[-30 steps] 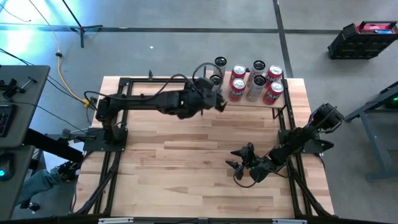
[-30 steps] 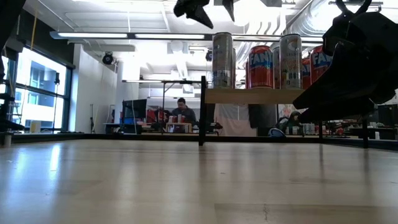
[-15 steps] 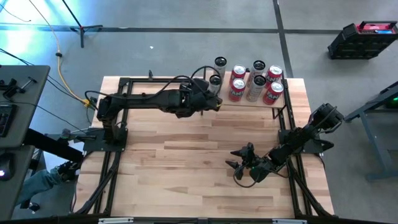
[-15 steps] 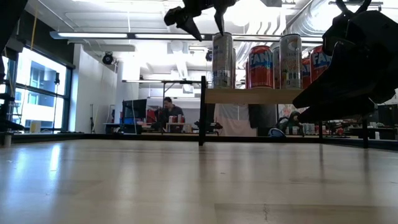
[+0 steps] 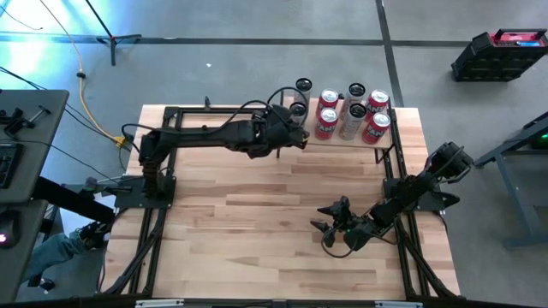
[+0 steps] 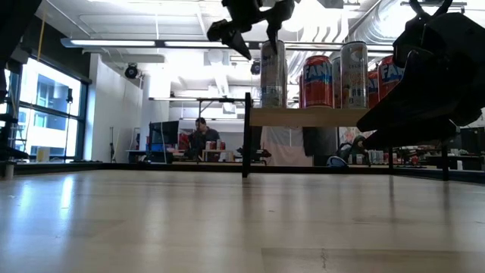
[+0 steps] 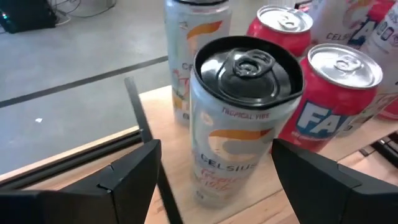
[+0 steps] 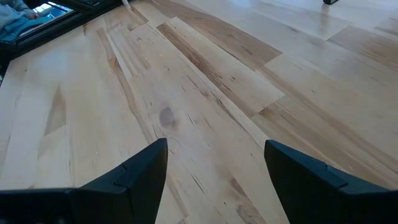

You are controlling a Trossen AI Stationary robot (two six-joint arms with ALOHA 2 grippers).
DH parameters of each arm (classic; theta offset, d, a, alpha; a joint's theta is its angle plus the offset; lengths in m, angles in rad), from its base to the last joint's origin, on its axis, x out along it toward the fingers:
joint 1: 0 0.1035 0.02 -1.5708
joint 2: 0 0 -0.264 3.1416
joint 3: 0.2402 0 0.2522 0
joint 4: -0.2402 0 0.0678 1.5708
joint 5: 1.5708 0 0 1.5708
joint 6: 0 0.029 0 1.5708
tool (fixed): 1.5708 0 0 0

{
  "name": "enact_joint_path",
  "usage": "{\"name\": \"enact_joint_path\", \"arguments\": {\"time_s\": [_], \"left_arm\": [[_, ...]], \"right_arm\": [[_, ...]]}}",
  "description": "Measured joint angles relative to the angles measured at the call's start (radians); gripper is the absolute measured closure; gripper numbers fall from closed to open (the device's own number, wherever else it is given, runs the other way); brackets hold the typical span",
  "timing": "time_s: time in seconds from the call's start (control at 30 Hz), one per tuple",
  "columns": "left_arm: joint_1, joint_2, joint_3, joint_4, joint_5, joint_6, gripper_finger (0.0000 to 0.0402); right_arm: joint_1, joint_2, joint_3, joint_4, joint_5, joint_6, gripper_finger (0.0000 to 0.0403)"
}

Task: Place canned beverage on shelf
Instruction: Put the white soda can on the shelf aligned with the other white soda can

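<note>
The silver Celsius can [image 7: 239, 118] is seen standing upright on the shelf [image 7: 205, 202], its long axis vertical, directly ahead of the left gripper [image 7: 214, 171] and centred in the gap between the two fingers, which are spread apart with clear space on either side — nothing is clamped. In the high view the left gripper [image 5: 295, 137] is placed at the shelf's near-left corner, just short of the can [image 5: 297, 110], while a second Celsius can [image 7: 194, 56] stands behind it and red Fanta cans [image 7: 329, 102] are packed just beside it on the far side. The can is judged to be not yet grasped on the shelf board, so the coming move is taken to be a straight advance along the line of the fingers, towards the can, without brushing it sideways into its neighbours. The right gripper [image 5: 336, 229] is parked well apart over the tabletop [image 8: 205, 93], fingers apart and empty — clearly the farther arm.
</note>
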Motion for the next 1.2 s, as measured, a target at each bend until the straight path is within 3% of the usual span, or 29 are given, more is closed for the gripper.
{"name": "enact_joint_path", "arguments": {"time_s": [0.63, 0.97, 1.2], "left_arm": [[0.006, 0.004, -0.001, 0.122, -0.009, 0.062, 0.0106], [0.002, 0.004, -0.001, 0.143, 0.08, 0.065, 0.0106], [-0.007, 0.004, -0.001, 0.145, 0.084, 0.07, 0.0106]], "right_arm": [[-0.002, 0.0, 0.0, 0.0, 0.0, -0.001, 0.0151], [-0.013, 0.0, 0.0, 0.0, -0.007, -0.004, 0.0151], [-0.013, 0.0, 0.0, 0.0, -0.007, -0.004, 0.0151]]}}
